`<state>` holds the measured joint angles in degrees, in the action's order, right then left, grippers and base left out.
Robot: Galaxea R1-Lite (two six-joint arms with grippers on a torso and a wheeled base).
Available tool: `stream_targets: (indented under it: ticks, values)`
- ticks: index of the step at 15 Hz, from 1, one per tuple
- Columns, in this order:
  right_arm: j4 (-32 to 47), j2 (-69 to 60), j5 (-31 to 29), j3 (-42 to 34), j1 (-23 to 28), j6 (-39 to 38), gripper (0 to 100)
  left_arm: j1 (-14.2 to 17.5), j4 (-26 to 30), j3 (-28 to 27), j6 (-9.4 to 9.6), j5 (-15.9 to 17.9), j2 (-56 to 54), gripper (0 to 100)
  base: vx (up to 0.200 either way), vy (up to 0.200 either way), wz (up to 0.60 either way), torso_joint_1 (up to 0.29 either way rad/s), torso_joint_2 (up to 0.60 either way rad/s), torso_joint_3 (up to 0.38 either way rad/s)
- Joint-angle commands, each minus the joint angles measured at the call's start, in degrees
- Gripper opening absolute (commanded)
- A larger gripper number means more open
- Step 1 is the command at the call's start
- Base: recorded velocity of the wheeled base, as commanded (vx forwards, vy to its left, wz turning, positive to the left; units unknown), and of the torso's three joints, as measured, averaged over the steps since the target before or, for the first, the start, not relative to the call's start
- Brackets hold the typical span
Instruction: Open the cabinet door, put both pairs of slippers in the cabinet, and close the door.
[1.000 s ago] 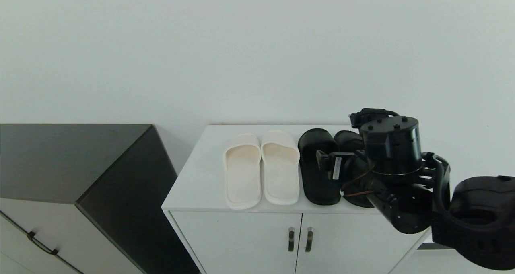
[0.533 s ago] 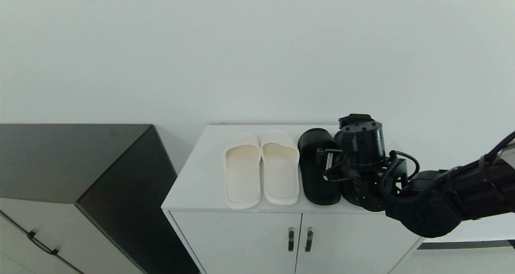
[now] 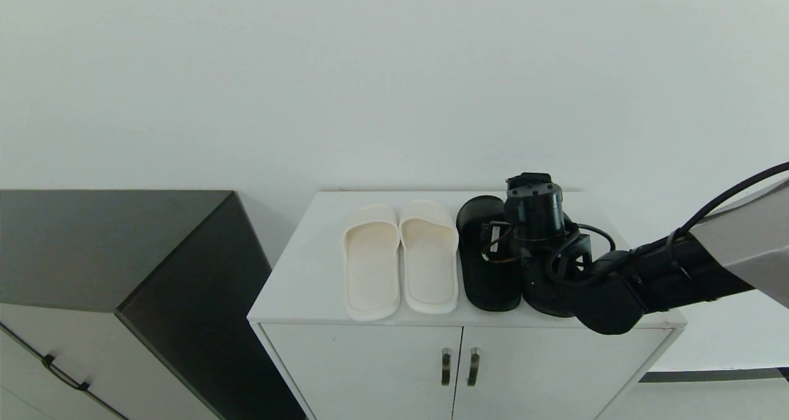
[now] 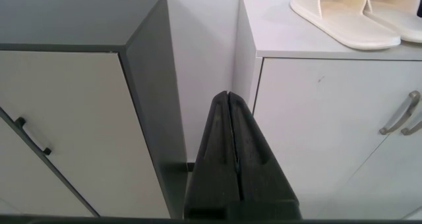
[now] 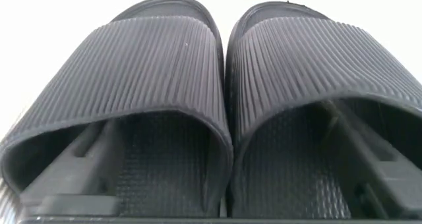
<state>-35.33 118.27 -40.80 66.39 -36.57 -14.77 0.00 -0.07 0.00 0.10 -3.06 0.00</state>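
Note:
A white pair of slippers [image 3: 399,258] and a black pair [image 3: 490,256] lie side by side on top of the white cabinet [image 3: 308,272]. Both cabinet doors are shut, their handles [image 3: 458,366] meeting at the middle. My right arm stretches over the right-hand black slipper and hides most of it. In the right wrist view my right gripper [image 5: 221,141] stands open, one finger [image 5: 79,155] under the strap of each black slipper [image 5: 151,72]. My left gripper [image 4: 228,125] is shut on nothing, held low in front of the gap between the two cabinets.
A dark-topped cabinet [image 3: 123,247] with a black handle [image 3: 61,374] stands left of the white one, a narrow gap between them. A plain wall runs behind. The white cabinet's front [image 4: 323,125] and both handles [image 4: 397,112] appear in the left wrist view.
My right arm has stretched forward and to the left over the cabinet top, bringing its wrist down onto the black slippers. Slippers and doors have not moved.

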Motion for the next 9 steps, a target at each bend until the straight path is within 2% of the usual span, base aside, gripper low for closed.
stream_targets:
  ticks: [1,7,9]
  values:
    - [-0.97,1.52,0.02,0.49,0.62,0.89,0,0.0,-0.01,0.0,-0.01,-0.02,0.0,0,0.0,0.0,0.0,0.0,0.0,0.0]
    - [-3.61,0.03,-0.16,0.06,1.06,3.52,0,0.0,-0.01,0.0,-0.1,-0.02,0.0,0,0.0,0.0,0.0,0.0,0.0,0.0]
    - [-4.84,-3.75,0.46,-2.58,0.62,4.76,0,0.0,-0.01,0.0,-0.01,-0.02,0.0,0,0.0,0.0,0.0,0.0,0.0,0.0]
